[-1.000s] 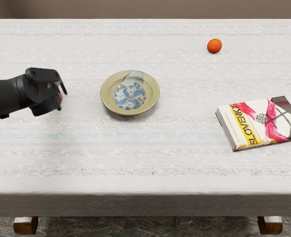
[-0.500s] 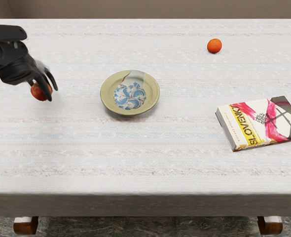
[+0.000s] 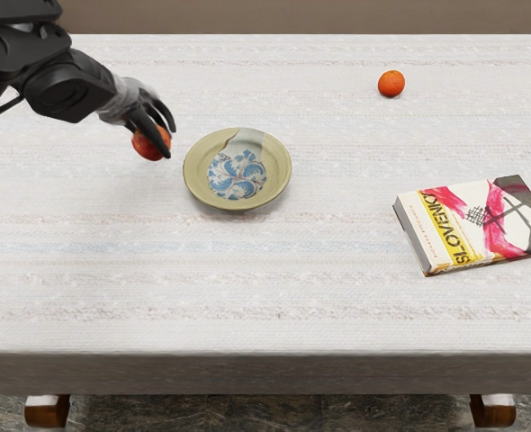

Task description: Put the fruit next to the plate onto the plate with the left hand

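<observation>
Holding a reddish fruit (image 3: 144, 145) in curled fingers (image 3: 164, 116), the left hand (image 3: 132, 101) hangs over the left part of the bench (image 3: 85, 270). The fingers wrap the fruit from above. It appears lifted clear of the surface, though contact cannot be ruled out. Just to the right lies the plate (image 3: 193, 175); its left rim is close beside the fruit but not beneath it, so the fruit is not yet over the plate. Judgement: the coming move is a short carry rightward and slightly toward the camera, to the plate's patterned centre, followed by release. Farther right, well apart from the plate, 1 orange fruit (image 3: 391, 83) sits near the far edge and 1 book (image 3: 472, 223) lies near the right edge. The right hand is not in view.
</observation>
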`<state>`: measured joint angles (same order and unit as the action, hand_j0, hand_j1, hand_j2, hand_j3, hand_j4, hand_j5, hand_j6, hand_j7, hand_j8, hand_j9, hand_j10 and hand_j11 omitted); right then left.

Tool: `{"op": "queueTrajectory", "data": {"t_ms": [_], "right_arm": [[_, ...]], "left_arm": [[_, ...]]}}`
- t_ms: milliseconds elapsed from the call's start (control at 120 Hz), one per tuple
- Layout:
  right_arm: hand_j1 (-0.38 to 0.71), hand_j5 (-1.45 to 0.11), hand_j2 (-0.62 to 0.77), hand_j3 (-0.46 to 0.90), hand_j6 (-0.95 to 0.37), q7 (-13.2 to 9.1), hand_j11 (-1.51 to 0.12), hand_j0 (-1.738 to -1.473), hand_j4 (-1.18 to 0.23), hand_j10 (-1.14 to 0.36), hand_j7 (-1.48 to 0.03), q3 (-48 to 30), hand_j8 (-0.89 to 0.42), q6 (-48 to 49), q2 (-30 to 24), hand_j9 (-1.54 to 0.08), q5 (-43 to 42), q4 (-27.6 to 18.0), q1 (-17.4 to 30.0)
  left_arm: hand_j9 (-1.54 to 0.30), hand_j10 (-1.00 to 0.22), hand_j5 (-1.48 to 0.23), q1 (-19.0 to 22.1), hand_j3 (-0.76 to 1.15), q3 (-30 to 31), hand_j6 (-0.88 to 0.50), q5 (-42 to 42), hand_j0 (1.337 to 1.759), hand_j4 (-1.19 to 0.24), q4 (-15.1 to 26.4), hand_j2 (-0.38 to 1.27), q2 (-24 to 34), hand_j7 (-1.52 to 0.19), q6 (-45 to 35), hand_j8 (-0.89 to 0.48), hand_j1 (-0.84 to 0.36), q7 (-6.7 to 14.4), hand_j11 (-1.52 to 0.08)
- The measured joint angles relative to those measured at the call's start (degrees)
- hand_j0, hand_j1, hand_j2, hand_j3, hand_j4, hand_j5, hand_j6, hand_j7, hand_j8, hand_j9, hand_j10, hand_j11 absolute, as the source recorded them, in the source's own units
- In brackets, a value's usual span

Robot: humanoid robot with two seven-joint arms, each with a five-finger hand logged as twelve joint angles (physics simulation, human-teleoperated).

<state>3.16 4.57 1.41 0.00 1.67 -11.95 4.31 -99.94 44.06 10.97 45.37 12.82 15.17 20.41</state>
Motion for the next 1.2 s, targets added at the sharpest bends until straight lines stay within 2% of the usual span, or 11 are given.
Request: {"op": "queueTrajectory", "data": {"t_ms": [208,308,400,558,567,608,742,850,958,1058,1200], "right_arm": [[-0.32,-0.03,0.00,0.00,-0.02,0.00,-0.03,-1.658,-0.02,-0.02,-0.03,0.00,-0.02,0.00,0.00,-0.03,0.00,0.00,0.00],[-0.32,-0.03,0.00,0.00,-0.02,0.00,-0.03,-1.658,-0.02,-0.02,-0.03,0.00,-0.02,0.00,0.00,-0.03,0.00,0.00,0.00],[-0.32,-0.03,0.00,0.00,-0.02,0.00,-0.03,-1.658,-0.02,-0.02,-0.03,0.00,-0.02,0.00,0.00,-0.03,0.00,0.00,0.00],[-0.32,-0.03,0.00,0.00,-0.02,0.00,-0.03,-1.658,-0.02,-0.02,-0.03,0.00,-0.02,0.01,0.00,-0.03,0.00,0.00,0.00],[-0.32,-0.03,0.00,0.00,-0.02,0.00,-0.03,-1.658,-0.02,-0.02,-0.03,0.00,-0.02,0.01,0.00,-0.03,0.00,0.00,0.00],[-0.32,-0.03,0.00,0.00,-0.02,0.00,-0.03,-1.658,-0.02,-0.02,-0.03,0.00,-0.02,0.01,0.00,-0.03,0.00,0.00,0.00],[-0.32,-0.03,0.00,0.00,-0.02,0.00,-0.03,-1.658,-0.02,-0.02,-0.03,0.00,-0.02,0.01,0.00,-0.03,0.00,0.00,0.00],[-0.32,-0.03,0.00,0.00,-0.02,0.00,-0.03,-1.658,-0.02,-0.02,-0.03,0.00,-0.02,0.00,0.00,-0.03,0.00,0.00,0.00],[-0.32,-0.03,0.00,0.00,-0.02,0.00,-0.03,-1.658,-0.02,-0.02,-0.03,0.00,-0.02,0.00,0.00,-0.03,0.00,0.00,0.00],[-0.32,-0.03,0.00,0.00,-0.02,0.00,-0.03,-1.658,-0.02,-0.02,-0.03,0.00,-0.02,0.01,0.00,-0.03,0.00,0.00,0.00],[-0.32,-0.03,0.00,0.00,-0.02,0.00,-0.03,-1.658,-0.02,-0.02,-0.03,0.00,-0.02,0.00,0.00,-0.03,0.00,0.00,0.00]], "left_arm": [[-1.26,-0.35,-1.40,0.49,0.00,-7.83,-0.26,-1.47,1.640,-0.75,-0.06,0.30,-1.76,-1.28,-0.35,-0.12,-0.46,-0.25,-1.19],[-1.25,-0.35,-1.40,0.95,0.00,-9.95,-0.28,-2.29,1.640,-0.75,-0.23,0.25,-2.81,-1.27,-0.77,-0.14,-0.43,-0.33,-1.19],[-1.24,-0.35,-1.39,1.15,0.00,-11.05,-0.28,-3.53,1.641,-0.76,-0.35,0.33,-3.46,-1.29,-1.81,-0.14,-0.45,-0.33,-1.19],[-1.20,-0.36,-1.34,2.97,0.00,-12.04,-0.31,-4.70,1.640,-0.78,-0.46,0.33,-5.02,-1.27,-2.69,-0.17,-0.44,-0.40,-1.19],[-1.19,-0.39,-1.34,3.14,0.00,-12.16,-0.31,-4.82,1.639,-0.78,-0.45,0.32,-5.13,-1.27,-2.72,-0.17,-0.44,-0.41,-1.19],[-1.20,-0.36,-1.35,3.46,0.00,-12.64,-0.33,-5.24,1.639,-0.77,-0.53,0.30,-5.28,-1.28,-2.72,-0.17,-0.42,-0.41,-1.19],[-1.21,-0.38,-1.35,3.61,0.00,-13.42,-0.34,-6.09,1.639,-0.77,-0.93,0.25,-5.60,-1.30,-2.78,-0.19,-0.39,-0.37,-1.19],[-1.03,-0.41,-1.14,4.29,0.00,-14.49,-0.45,-6.42,1.644,-0.68,-1.13,0.18,-6.00,-1.10,-3.13,-0.32,-0.34,-0.48,-1.02],[-0.88,-0.43,-0.94,4.80,0.00,-14.81,-0.47,-6.45,1.650,-0.61,-1.20,0.16,-6.14,-0.92,-3.33,-0.39,-0.29,-0.52,-0.87],[-0.73,-0.41,-0.77,4.67,0.00,-14.90,-0.43,-6.46,1.653,-0.52,-1.23,0.13,-6.14,-0.76,-3.42,-0.39,-0.22,-0.54,-0.73],[-0.51,-0.32,-0.53,4.58,0.00,-14.86,-0.33,-6.33,1.655,-0.37,-1.24,0.09,-6.14,-0.53,-3.46,-0.31,-0.07,-0.49,-0.51]]}}
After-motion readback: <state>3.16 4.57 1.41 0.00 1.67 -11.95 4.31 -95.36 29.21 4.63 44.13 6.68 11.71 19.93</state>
